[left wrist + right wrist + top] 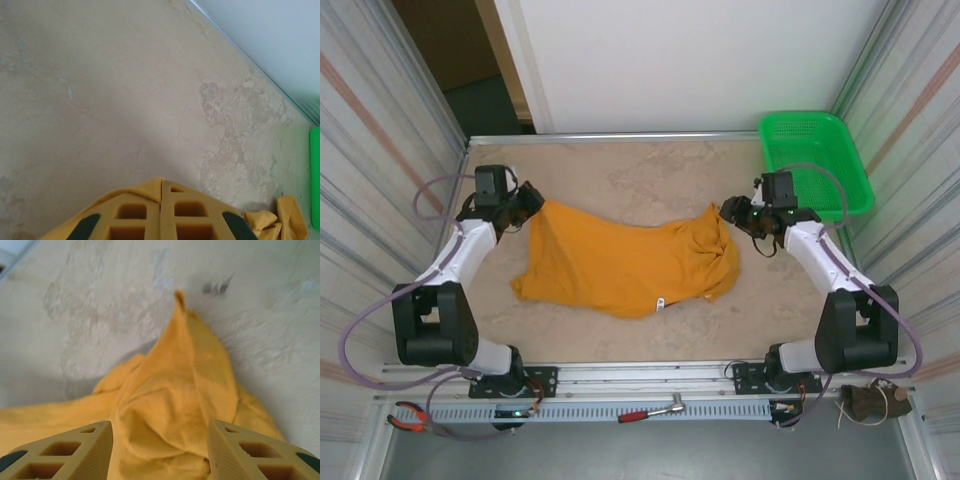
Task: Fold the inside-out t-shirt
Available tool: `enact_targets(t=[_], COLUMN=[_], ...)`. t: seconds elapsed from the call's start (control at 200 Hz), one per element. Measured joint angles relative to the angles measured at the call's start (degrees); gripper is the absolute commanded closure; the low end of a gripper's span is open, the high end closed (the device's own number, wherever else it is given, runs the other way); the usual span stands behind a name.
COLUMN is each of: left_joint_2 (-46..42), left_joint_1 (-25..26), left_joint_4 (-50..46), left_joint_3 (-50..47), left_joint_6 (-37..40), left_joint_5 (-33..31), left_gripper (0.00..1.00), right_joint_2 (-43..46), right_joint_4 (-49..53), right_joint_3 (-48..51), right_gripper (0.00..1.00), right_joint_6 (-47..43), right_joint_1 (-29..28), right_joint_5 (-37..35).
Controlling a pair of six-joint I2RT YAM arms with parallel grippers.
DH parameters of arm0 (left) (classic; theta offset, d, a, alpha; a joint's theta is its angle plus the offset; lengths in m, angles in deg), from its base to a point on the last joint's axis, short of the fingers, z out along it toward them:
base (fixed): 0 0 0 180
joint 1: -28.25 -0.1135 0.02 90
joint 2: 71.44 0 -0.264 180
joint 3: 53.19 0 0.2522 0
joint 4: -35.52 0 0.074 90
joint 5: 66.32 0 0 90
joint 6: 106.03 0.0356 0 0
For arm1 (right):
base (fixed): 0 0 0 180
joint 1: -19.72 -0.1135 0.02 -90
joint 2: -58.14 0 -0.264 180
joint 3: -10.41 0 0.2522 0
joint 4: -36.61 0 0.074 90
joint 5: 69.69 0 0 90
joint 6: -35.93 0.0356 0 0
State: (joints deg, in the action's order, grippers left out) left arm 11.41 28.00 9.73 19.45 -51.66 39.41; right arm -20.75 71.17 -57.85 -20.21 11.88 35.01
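The orange-yellow t-shirt [625,262] lies crumpled across the middle of the table, stretched from left to right. My left gripper [532,203] is shut on the shirt's upper left corner; in the left wrist view a fold of fabric [142,189] is pinched between the closed fingers [187,210]. At the shirt's bunched right end my right gripper [730,212] stands open. In the right wrist view its two fingers [75,450] stand wide apart over the rumpled cloth [175,405]. A small white tag [660,303] shows near the front hem. The navy logo is hidden.
A green plastic basket [817,160] sits at the back right corner, close behind the right arm. Bare beige table [640,170] lies behind the shirt. Pliers [408,418] and a ratchet wrench [655,410] rest on the front rail.
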Motion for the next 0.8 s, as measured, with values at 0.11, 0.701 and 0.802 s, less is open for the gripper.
enact_targets(t=[0.11, 0.701, 0.802], left_joint_2=[1.4, 2.5, 2.5], left_joint_1=[0.0, 0.0, 0.0], left_joint_4=[0.1, 0.1, 0.1], left_joint_3=[1.4, 2.0, 2.0], left_joint_6=[0.5, 1.0, 1.0], left_joint_5=[-0.4, -0.8, -0.8], left_gripper=[1.00, 1.00, 1.00], right_joint_2=[-2.6, -15.4, -15.7], right_joint_4=[-0.8, -7.1, -7.1], right_joint_3=[1.9, -2.3, -2.9], right_gripper=[0.54, 0.69, 0.69], right_joint_6=[0.1, 0.4, 0.4], right_joint_1=[-1.7, -5.8, -6.5], right_joint_5=[0.2, 1.9, 1.6])
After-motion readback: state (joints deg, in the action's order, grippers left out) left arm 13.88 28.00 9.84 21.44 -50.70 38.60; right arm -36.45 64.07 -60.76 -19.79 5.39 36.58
